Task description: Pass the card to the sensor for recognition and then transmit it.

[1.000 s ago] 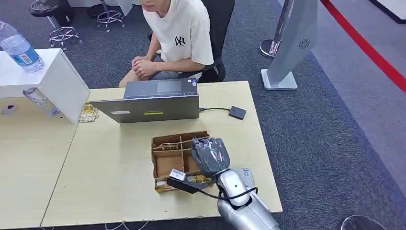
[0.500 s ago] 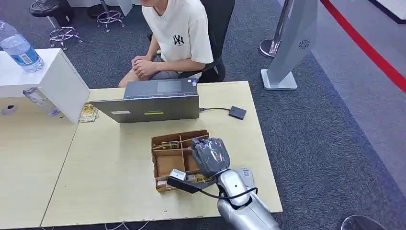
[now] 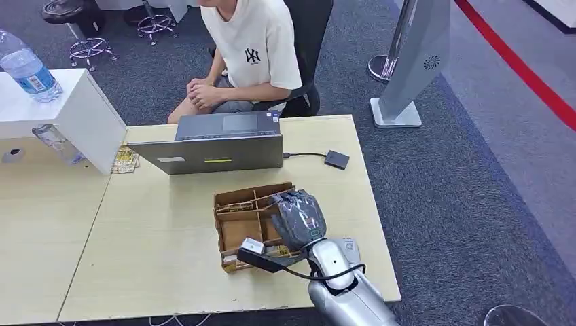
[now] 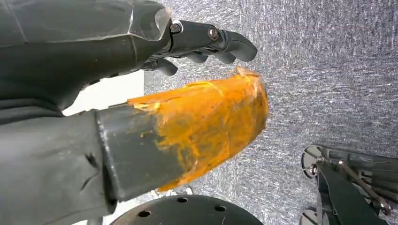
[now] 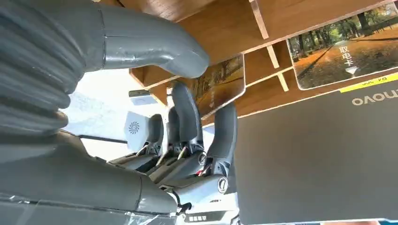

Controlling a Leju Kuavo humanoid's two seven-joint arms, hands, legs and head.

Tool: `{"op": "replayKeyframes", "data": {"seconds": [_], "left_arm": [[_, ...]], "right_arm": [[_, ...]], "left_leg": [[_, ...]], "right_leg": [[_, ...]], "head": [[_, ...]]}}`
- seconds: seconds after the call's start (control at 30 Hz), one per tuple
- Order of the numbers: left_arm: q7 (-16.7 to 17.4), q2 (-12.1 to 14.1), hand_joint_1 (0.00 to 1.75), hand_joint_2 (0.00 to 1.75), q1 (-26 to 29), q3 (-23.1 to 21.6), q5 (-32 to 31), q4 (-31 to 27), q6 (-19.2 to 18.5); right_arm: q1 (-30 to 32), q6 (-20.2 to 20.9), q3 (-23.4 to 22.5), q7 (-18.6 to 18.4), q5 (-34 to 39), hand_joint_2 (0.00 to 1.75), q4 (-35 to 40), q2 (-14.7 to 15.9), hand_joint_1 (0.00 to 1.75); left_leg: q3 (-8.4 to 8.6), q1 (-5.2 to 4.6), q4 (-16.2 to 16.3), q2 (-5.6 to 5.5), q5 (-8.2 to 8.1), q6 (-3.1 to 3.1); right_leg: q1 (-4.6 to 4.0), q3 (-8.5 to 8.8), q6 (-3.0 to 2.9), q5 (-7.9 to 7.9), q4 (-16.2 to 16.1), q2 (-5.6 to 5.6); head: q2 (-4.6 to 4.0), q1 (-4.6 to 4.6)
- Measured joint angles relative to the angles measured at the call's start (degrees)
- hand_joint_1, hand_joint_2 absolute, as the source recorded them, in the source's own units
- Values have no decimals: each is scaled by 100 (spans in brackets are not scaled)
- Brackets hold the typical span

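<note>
A: So where is the right hand (image 3: pixel 297 219)?

B: Over the box (image 3: pixel 234 227), a divided cardboard tray near the middle of the worktop (image 3: pixel 156 244). I judge it is letting go of a card (image 5: pixel 225 82); its fingers (image 5: pixel 185 110) are spread at the card's edge.

A: Still holding it?

B: I cannot tell. In the right wrist view the thumb (image 5: pixel 155 47) lies above the card and the fingers beside it, but contact is unclear.

A: How does the card look?

B: Thin and glossy, printed with an autumn tree scene, rounded corner. It stands upright in a compartment.

A: And the sensor (image 3: pixel 336 159)?

B: Likely the small dark pad, cabled to the laptop (image 3: pixel 214 153), far right of the box.

A: The left hand (image 4: pixel 141 108)?

B: Hanging over the carpet, holding nothing, fingers loosely extended, thumb wrapped in orange tape.
</note>
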State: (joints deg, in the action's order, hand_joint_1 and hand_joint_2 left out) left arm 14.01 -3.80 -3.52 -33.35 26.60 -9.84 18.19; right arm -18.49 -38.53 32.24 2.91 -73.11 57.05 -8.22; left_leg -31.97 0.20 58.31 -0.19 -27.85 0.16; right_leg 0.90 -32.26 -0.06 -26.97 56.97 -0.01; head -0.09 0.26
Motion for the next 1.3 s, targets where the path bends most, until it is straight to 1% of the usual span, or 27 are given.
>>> {"op": "replayKeyframes", "data": {"seconds": [0.03, 0.1, 0.2, 0.27, 0.33, 0.37, 0.4, 0.5, 0.57, 0.6, 0.63, 0.67, 0.7, 0.73, 0.77, 0.8, 0.83, 0.87, 1.03, 1.2, 1.3], "left_arm": [[-2, 0, 0, 0, 0, 0, 4, 0, 2], [-9, 0, 0, 0, 0, 2, 4, 0, 2], [-11, 0, 0, 0, 0, 7, 9, 0, 2], [-11, 0, 0, 0, 0, 11, 17, 0, 4], [-11, 0, 0, 0, 0, 20, 22, 0, 9], [-11, 0, 0, 0, 1, 24, 24, 0, 13], [-11, 0, 0, 0, 1, 31, 24, 0, 20], [-13, 0, 0, 0, 1, 42, 43, 0, 26], [-15, 0, 0, 0, 1, 44, 65, 0, 28], [-18, 0, 0, 0, 1, 44, 72, 0, 31], [-26, 0, 0, 0, 1, 44, 92, 0, 35], [-28, 0, 0, 0, 1, 46, 103, 0, 35], [-28, 0, 0, 0, 2, 46, 103, 0, 37], [-31, 0, 0, 0, 2, 48, 109, 0, 39], [-31, 0, 0, 0, 2, 48, 120, 0, 42], [-31, 0, 0, 0, 4, 48, 133, 0, 46], [-35, -2, 0, 0, 5, 50, 164, 0, 52], [-39, -2, 0, 0, 5, 57, 186, 0, 55], [-87, -9, 0, 0, 13, 94, 264, 0, 92], [-92, -9, 0, 0, 14, 105, 282, 0, 105], [-120, -11, 0, 0, 14, 120, 330, 0, 133]], "right_arm": [[-1, 0, 0, 0, 2, 175, 0, 0, 98], [-5, 9, 0, 0, 9, 175, 0, 0, 98], [-11, 15, 0, 0, 18, 175, -2, 0, 106], [-14, 15, -2, 0, 26, 175, -2, 0, 106], [-17, 15, 0, -2, 28, 175, -2, 0, 117], [-18, 17, 0, -2, 31, 175, -2, 0, 115], [-20, 17, 0, -11, 35, 175, -2, 0, 106], [-22, 15, 0, -18, 59, 175, 0, 2, 108], [-22, 11, 0, -17, 94, 175, 4, 2, 103], [-22, 11, -2, -17, 125, 175, 7, 2, 91], [-20, 20, 0, 11, 225, 175, 30, 2, 82], [-18, 37, -2, 37, 291, 175, 59, 7, 84], [-14, 78, 0, 63, 349, 175, 109, 15, 80], [-6, 125, 0, 77, 420, 175, 166, 24, 68], [8, 177, -2, 94, 500, 175, 251, 33, 68], [23, 231, -2, 135, 589, 175, 340, 46, 52], [49, 315, -2, 199, 735, 175, 453, 59, 31], [86, 386, -2, 247, 882, 175, 605, 83, 26], [210, 712, -2, 393, 1340, 175, 1298, 197, 26], [263, 767, -2, 402, 1403, 175, 1637, 273, 19], [333, 987, -2, 596, 1861, 175, 1864, 323, 16]], "left_leg": [[0, 0, 0, 0, 0, 0], [0, 0, 0, 0, 0, 0], [0, 0, 0, 0, 0, 0], [0, 0, 0, 0, 0, 0], [0, 0, 0, 0, 0, 0], [0, 0, 0, 0, 0, 0], [0, 0, 0, 0, 0, 0], [0, 0, 0, 0, 0, 0], [0, 0, 0, 0, 0, 0], [0, 0, 0, 0, 0, 0], [0, 0, 0, 0, 0, 0], [0, 0, 0, 0, 0, 0], [0, 0, 0, 0, 0, 0], [0, 0, 0, 0, 0, 0], [0, 0, 0, 1, 0, 0], [0, 0, 0, 1, 0, 0], [0, 0, 0, 1, 0, 0], [-1, 0, 0, 1, 0, 0], [-2, 0, 0, 0, -1, 0], [-1, 0, 0, 1, -1, 0], [-1, 0, 0, 1, -1, 0]], "right_leg": [[0, 0, 0, 0, 0, 0], [0, 0, 0, 0, 0, 0], [0, 0, 0, 0, 0, 0], [0, 0, 0, 0, 0, 0], [0, 0, 0, 0, 0, 0], [0, 0, 0, 0, 0, 0], [0, 0, 0, 0, 0, 0], [0, 0, 0, 0, 0, 0], [0, 0, 0, 0, 0, 0], [0, 0, 0, 0, 0, 0], [0, 0, 0, 0, 0, 0], [0, -1, 0, 0, 0, 0], [0, -1, 0, 0, 0, 1], [0, -1, 0, 0, 0, 1], [0, -1, 0, 0, 0, 1], [0, -1, 0, 0, 0, 1], [0, -1, 0, 0, 0, 1], [0, -2, 0, 0, 0, 0], [0, -2, 0, 0, -1, 2], [0, -2, 0, 0, -1, 3], [0, -2, 0, 0, -1, 1]], "head": [[0, 0], [0, 0], [0, 0], [0, 0], [0, 0], [0, 0], [0, 0], [0, 0], [0, 0], [0, 0], [0, 0], [0, 0], [0, 0], [0, 0], [0, 0], [0, 0], [0, 0], [0, 2], [0, 0], [0, 0], [0, 0]]}}
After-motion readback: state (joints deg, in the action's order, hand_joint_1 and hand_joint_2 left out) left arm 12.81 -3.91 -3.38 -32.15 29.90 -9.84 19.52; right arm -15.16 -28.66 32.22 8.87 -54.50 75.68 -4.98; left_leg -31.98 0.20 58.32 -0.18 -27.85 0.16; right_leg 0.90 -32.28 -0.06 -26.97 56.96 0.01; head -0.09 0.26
